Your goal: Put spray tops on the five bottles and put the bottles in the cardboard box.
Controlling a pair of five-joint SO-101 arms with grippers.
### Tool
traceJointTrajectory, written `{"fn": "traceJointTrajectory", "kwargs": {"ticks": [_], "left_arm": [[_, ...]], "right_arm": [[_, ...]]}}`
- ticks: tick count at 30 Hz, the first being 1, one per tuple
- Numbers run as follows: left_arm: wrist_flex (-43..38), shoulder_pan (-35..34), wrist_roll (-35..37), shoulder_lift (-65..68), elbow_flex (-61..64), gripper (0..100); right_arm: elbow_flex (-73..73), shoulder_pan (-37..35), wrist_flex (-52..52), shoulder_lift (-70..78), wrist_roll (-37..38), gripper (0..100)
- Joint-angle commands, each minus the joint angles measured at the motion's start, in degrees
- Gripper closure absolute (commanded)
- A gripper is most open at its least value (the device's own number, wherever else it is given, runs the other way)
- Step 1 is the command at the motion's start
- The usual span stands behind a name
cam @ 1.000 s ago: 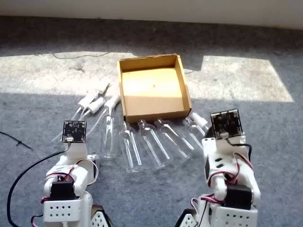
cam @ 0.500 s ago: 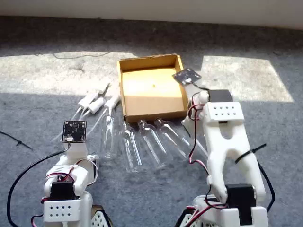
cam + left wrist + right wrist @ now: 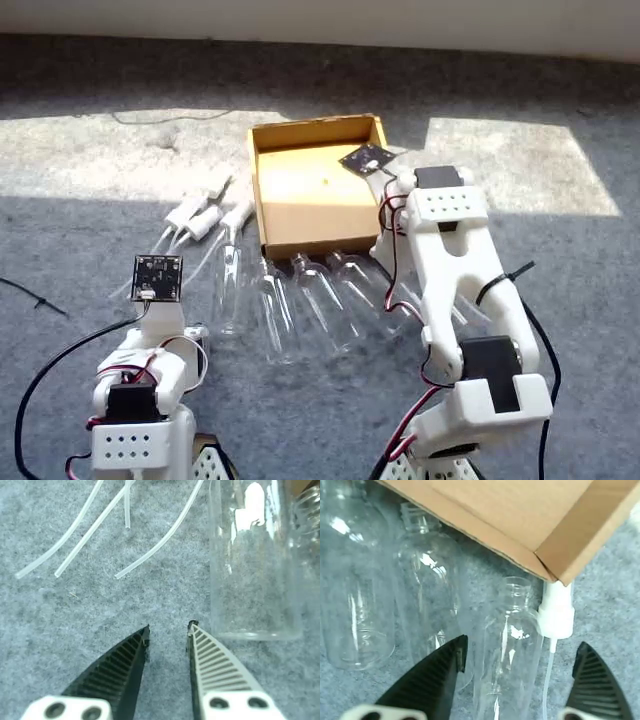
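Risk: w/ right gripper [image 3: 521,645] spread wide over bottle [image 3: 506,625] & top [image 3: 555,614], both could be caught; bottle may be rolled away. Left gripper [image 3: 167,632] slightly apart, empty.

The tabletop [image 3: 80,240] is covered in grey carpet, with sunlit patches across its far part. An open cardboard box [image 3: 310,190] sits flat near the middle. Clear bottles [image 3: 277,315] lie on their sides in a row just in front of it, necks toward its near wall. One bottle [image 3: 507,645] lies by the box's corner with a white spray top [image 3: 555,612] just beside its neck. More spray tops [image 3: 200,215] lie left of the box, their thin tubes [image 3: 75,525] trailing over the carpet. A black cable [image 3: 45,365] curls at the near left.
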Motion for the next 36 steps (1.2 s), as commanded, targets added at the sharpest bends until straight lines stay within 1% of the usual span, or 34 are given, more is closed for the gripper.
{"fn": "traceJointTrajectory", "kwargs": {"ticks": [1,6,7,10,12,14,16,18,22,27,31,36], "left_arm": [[0.4,-0.5,-0.2,0.0,1.4,87],[0.4,-0.5,-0.2,0.0,1.4,87],[0.4,-0.5,-0.2,0.0,1.4,87],[0.4,-0.5,-0.2,0.0,1.4,87],[0.4,-0.5,-0.2,0.0,1.4,87],[0.4,-0.5,-0.2,0.0,1.4,87],[0.4,-0.5,-0.2,0.0,1.4,87],[0.4,-0.5,-0.2,0.0,1.4,87],[0.4,-0.5,-0.2,0.0,1.4,87],[0.4,-0.5,-0.2,0.0,1.4,87],[0.4,-0.5,-0.2,0.0,1.4,87],[0.4,-0.5,-0.2,0.0,1.4,87]], "right_arm": [[-2.4,-0.3,0.0,-0.2,0.4,69.5],[-2.5,-0.1,0.7,-0.7,0.4,69.5],[-2.9,0.6,2.5,-1.0,0.2,69.5],[-3.2,6.1,9.3,-3.0,-1.8,69.5],[-3.9,10.1,9.4,-5.1,-1.8,69.5],[-3.8,11.5,8.4,-6.2,-1.7,69.5],[-3.9,10.6,7.9,-6.3,-0.3,69.5],[-3.9,7.8,7.6,-5.8,0.9,69.5],[-3.7,2.0,3.5,-5.8,0.7,69.5],[-1.8,-1.9,0.2,-5.7,0.7,69.3],[2.6,-2.8,-3.9,-5.7,0.7,69.3],[7.1,-1.7,-8.0,-5.7,0.9,69.3]]}}
